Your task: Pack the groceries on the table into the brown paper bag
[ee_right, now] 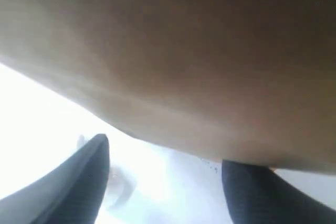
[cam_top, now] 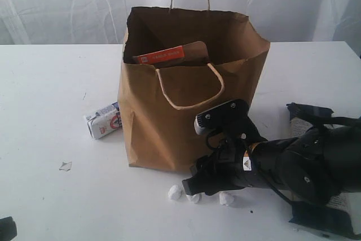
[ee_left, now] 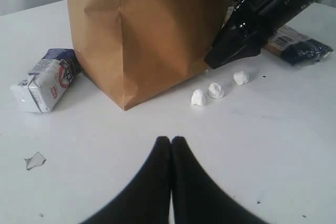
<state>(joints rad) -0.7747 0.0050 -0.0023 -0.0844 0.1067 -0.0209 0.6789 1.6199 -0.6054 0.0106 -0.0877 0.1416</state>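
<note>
A wide white tabletop point(cam_top: 45, 83) before a white curtain backdrop point(cam_top: 67, 4). The tall brown kraft paper bag point(cam_top: 169, 134) stands upright and open near the table's middle. A brown pouch with an orange strip point(cam_top: 169, 55) shows inside its mouth; what else it holds is hidden.

Two groceries are left outside. The small white-blue carton point(cam_top: 103, 120) lies on its side just beside the bag, toward the left edge. The long dark-blue packet point(ee_left: 299, 48) lies toward the right edge, partly beneath the right arm. Packing is judged partly done.

The right gripper point(ee_right: 164, 150) sits low at the bag's front base, jaws well apart and holding nothing. The left gripper point(ee_left: 170, 140), jaws pressed together and empty, hovers near the table's front edge. Three small white lumps point(ee_left: 216, 90) lie before the bag.
</note>
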